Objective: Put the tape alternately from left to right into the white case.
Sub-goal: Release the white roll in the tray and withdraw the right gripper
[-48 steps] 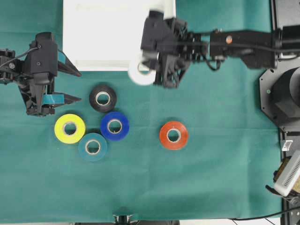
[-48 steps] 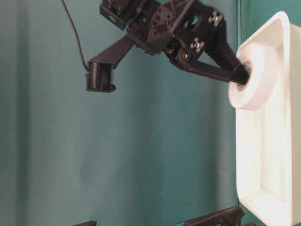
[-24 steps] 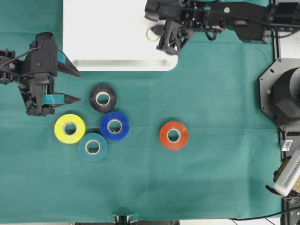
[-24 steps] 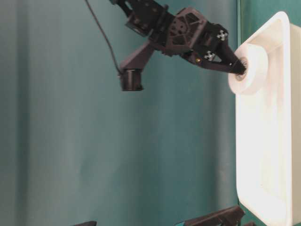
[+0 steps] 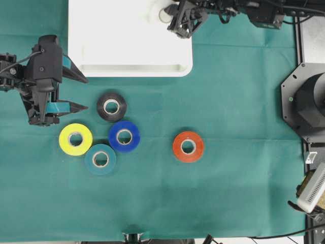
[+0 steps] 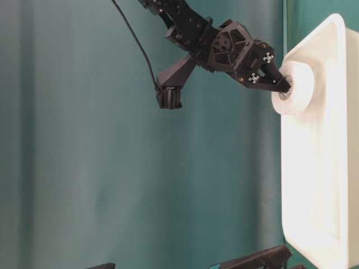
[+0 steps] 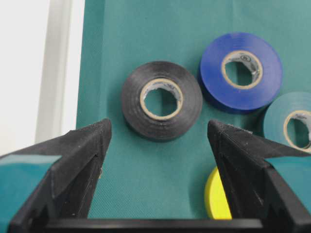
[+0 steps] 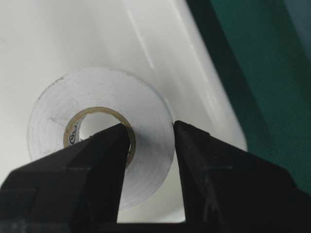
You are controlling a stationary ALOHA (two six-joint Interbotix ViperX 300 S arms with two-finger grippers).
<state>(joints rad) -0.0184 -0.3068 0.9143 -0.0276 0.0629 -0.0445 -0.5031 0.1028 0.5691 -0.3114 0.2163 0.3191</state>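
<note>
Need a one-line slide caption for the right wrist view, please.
Right hand shut on the white roll, one finger through its core, held over the white case near its rim.

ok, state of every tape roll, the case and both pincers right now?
white tape roll: gripped through its wall, over the case
black, blue, yellow, teal, red-orange rolls: flat on cloth
white plastic case: no loose rolls inside
left pincer: open
right pincer: shut on white roll

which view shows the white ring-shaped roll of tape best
The right wrist view: the white ring-shaped roll of tape fills the frame, its wall pinched by the right gripper over the white plastic case. The table-level view shows it side-on. Overhead, only its core peeks out. The left wrist view misses it.
</note>
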